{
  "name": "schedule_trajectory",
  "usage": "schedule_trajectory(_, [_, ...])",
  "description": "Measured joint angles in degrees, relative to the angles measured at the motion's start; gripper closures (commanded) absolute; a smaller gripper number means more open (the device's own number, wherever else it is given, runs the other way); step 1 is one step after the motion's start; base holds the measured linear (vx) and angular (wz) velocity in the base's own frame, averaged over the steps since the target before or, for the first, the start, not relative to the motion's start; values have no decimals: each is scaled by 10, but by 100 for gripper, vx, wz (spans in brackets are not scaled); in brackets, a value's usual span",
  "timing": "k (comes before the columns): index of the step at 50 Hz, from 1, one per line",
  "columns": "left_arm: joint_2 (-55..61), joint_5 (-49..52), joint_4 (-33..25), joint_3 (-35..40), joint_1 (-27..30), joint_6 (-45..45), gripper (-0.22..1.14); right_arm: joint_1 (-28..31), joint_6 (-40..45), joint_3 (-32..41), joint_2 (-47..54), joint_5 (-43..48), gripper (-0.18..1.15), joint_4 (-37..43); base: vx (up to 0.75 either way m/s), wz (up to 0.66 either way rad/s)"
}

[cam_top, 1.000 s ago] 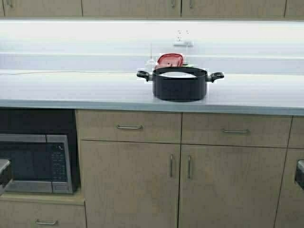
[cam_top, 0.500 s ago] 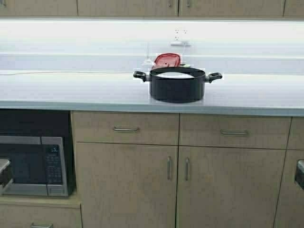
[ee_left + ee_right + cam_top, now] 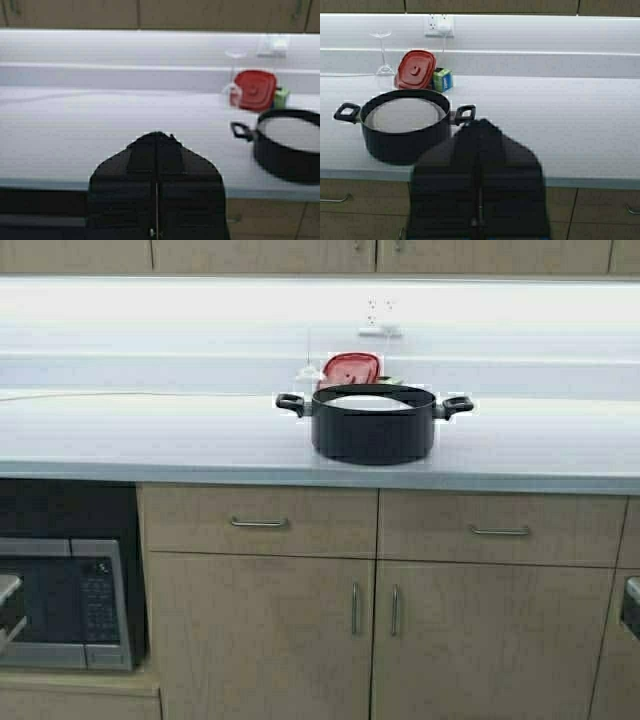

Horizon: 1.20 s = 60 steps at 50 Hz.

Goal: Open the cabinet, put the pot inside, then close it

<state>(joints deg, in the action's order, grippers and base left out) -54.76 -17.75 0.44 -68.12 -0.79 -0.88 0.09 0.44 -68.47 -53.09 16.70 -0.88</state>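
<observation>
We are at the start of the job: the pot (image 3: 373, 424) sits on the worktop (image 3: 150, 435) near its front edge, with a red lid (image 3: 350, 369) propped against the back wall just behind it. The cabinet (image 3: 262, 254) hangs above the worktop, and only the lower strip of its doors shows at the top of the high view, both looking closed.

Our left pincer (image 3: 156, 145) has its fingers pressed together, and is held high in front of the worktop, well to the pot's left. Our right pincer (image 3: 479, 130) is likewise closed and sits well back from the pot, off to its right.

The step in hand is opening the cabinet, so we judge the wise course is to leave the pot alone for now. We should raise one arm to a door handle, part its fingers before reaching it, and hook the bar squarely. The arm should pass clear of the wine glass (image 3: 383, 52) and the pot. The door should swing fully out, so there is room to lift the pot in.
</observation>
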Motion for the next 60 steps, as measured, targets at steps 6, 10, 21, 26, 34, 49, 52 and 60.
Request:
schedule_trajectory(6, [0,0,1,-2,0,-1,89,0,0,-1,0,0,91,0,20,-9])
schedule_trajectory(10, [1,0,0,-2,0,-2,89,0,2,-1,0,0,91,0,21,-11])
schedule_trajectory(21, [14,-2,0,-4,0,-3,89,0,2,-6,0,-1,91,1,20,-5])
schedule_trajectory(26, [29,-6,0,-4,0,-6,89,0,1,-10,-6,-1,91,0,23,0])
schedule_trajectory(34, [37,-11,1,-4,0,-8,89,-1,-2,-11,-14,0,91,0,28,-4])
schedule_trajectory(49, [37,-12,0,-5,0,-6,89,0,1,-8,11,0,91,0,29,2])
schedule_trajectory(52, [37,-11,1,-5,0,-7,89,0,1,-8,11,-1,91,0,28,-2])
schedule_trajectory(60, [33,-12,0,-6,1,-11,89,0,1,-8,11,0,91,0,30,-6])
